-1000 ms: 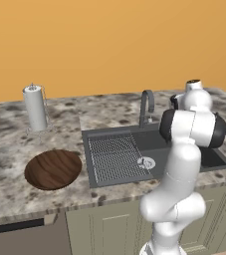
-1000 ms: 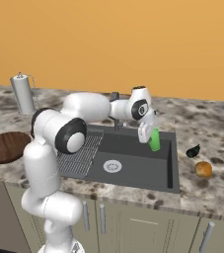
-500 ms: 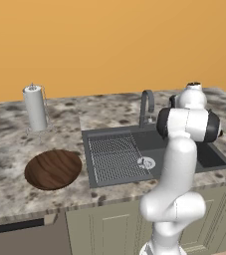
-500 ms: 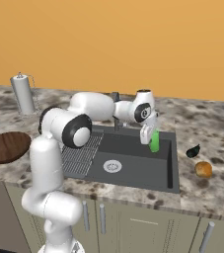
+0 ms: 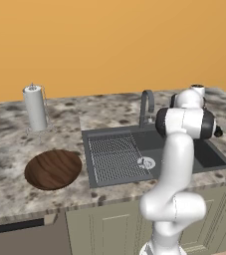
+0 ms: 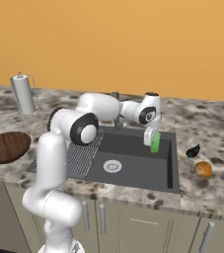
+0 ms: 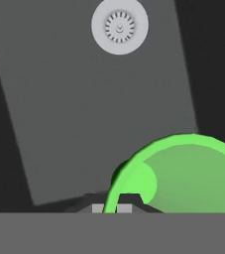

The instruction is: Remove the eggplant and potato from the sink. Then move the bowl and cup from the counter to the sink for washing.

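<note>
Fingers (image 6: 152,142) pinch the green cup's (image 6: 155,143) rim over the sink (image 6: 133,165) (eggplant (image 6: 193,151) and potato (image 6: 203,169) already out on the surface); next, lower and release it.

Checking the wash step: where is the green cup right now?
In the right base view, the green cup hangs in the shut claw over the sink basin's right half, right of the drain.

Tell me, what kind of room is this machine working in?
It looks like a home kitchen, though a computer-drawn one. A dark sink with a curved faucet is set into a speckled stone counter above beige cabinets, and a paper towel roll stands nearby.
</note>
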Controlling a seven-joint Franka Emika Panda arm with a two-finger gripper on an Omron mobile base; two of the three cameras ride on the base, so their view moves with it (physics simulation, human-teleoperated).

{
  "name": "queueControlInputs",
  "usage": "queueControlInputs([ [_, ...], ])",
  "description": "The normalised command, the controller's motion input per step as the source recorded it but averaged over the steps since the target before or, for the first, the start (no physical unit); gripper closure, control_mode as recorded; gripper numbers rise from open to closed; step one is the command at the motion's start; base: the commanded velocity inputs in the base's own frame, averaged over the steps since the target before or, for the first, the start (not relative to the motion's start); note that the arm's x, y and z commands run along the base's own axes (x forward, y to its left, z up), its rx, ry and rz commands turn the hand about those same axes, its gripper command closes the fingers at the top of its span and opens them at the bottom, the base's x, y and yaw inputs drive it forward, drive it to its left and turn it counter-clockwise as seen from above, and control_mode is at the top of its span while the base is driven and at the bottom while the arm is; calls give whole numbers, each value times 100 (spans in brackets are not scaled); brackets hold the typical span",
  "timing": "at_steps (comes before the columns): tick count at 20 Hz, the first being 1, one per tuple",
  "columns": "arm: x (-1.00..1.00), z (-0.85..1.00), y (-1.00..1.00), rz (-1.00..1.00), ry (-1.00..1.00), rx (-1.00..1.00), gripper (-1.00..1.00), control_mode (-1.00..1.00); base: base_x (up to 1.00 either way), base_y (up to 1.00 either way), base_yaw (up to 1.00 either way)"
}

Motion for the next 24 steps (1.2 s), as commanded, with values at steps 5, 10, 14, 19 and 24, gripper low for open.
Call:
queueControlInputs([
  [5, 30, -25, -7, 0, 0, 6, 100, -100, 0, 0, 0],
  [10, 28, -30, -8, 0, 0, 2, 100, -100, 0, 0, 0],
  [14, 30, -31, -6, -1, 0, 0, 100, -100, 0, 0, 0],
  [19, 26, -36, -5, -2, 0, 0, 100, -100, 0, 0, 0],
  [24, 29, -37, -9, -4, 0, 0, 100, -100, 0, 0, 0],
])
